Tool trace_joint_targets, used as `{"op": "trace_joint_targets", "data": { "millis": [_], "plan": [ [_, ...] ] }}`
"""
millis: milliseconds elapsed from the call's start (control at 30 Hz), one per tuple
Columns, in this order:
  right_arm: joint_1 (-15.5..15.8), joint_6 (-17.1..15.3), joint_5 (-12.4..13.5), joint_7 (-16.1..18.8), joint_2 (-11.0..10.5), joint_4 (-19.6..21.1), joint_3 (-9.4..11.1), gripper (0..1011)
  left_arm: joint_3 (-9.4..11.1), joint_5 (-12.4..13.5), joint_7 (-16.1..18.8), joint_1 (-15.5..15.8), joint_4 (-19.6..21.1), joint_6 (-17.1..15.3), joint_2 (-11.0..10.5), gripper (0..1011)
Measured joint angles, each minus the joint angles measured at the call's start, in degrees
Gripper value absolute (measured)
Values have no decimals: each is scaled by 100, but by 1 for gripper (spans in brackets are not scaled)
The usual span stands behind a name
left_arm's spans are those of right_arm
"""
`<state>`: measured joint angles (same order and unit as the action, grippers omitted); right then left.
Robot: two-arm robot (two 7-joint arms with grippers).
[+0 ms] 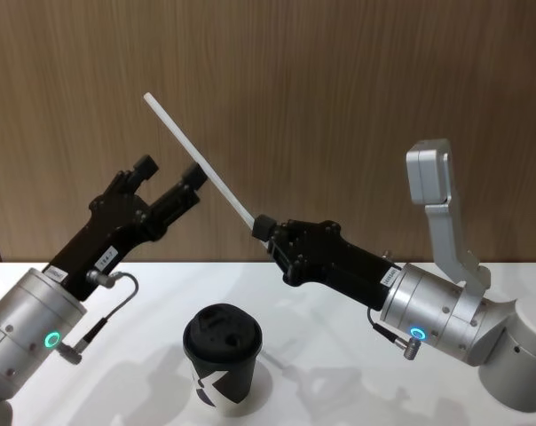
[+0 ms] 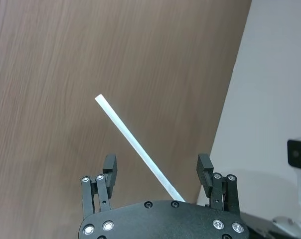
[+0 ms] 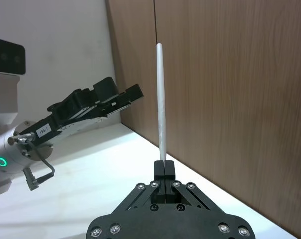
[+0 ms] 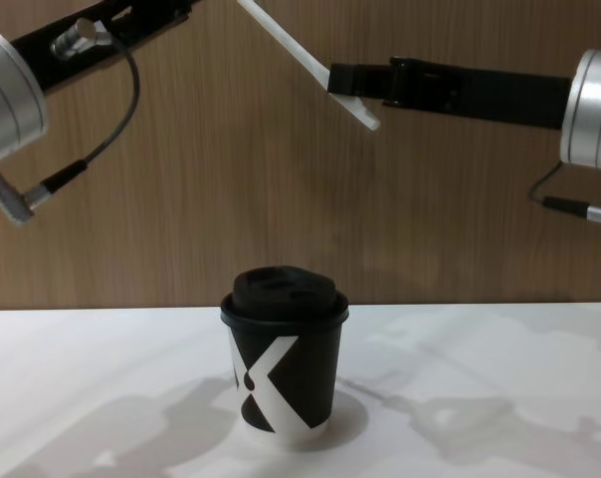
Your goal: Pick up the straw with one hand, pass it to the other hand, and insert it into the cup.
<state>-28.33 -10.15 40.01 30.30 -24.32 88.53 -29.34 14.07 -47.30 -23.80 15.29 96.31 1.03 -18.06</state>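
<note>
Above the white table (image 1: 153, 284), at about 1 o'clock from the cup (image 1: 222, 359) in the head view, the right gripper (image 1: 261, 226) pinches the straw (image 1: 200, 163) near its lower end, both fingers pressed together on it. In the chest view a short stub of the straw pokes past the fingers toward 4 o'clock. The long part runs up toward 10 o'clock and ends in front of the wood-panelled wall (image 1: 357, 89). The right arm reaches in from 4 o'clock.

The left gripper (image 1: 169, 169) is raised at 11 o'clock from the cup, reaching in from 8 o'clock, with its fingers spread wide. In the head view one of its fingertips lies just beside the straw's middle, on the straw's 8 o'clock side. In the right wrist view a gap shows between that gripper and the straw, so they are apart. In the left wrist view the straw crosses the space ahead of the open fingers, slanting from 5 o'clock up to 11 o'clock. A green ring (image 1: 51, 338) glows on the left wrist, and a grey cable (image 1: 117, 302) loops from it to a silver plug (image 1: 70, 352).

The cup stands upright on the table at 6 o'clock in the head view. It is black with a white X-like mark, and its black domed lid (image 4: 284, 291) is on. Both grippers and the straw are well above it.
</note>
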Motion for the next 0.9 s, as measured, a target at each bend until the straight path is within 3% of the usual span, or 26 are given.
{"op": "trace_joint_targets", "data": {
  "millis": [567,900],
  "plan": [
    [0,-1,0,0,0,1,0,6,35,-839,-273,322,-472,-123,398,1003],
    [0,-1,0,0,0,1,0,6,115,-1078,-330,472,-652,-182,528,1003]
  ]
}}
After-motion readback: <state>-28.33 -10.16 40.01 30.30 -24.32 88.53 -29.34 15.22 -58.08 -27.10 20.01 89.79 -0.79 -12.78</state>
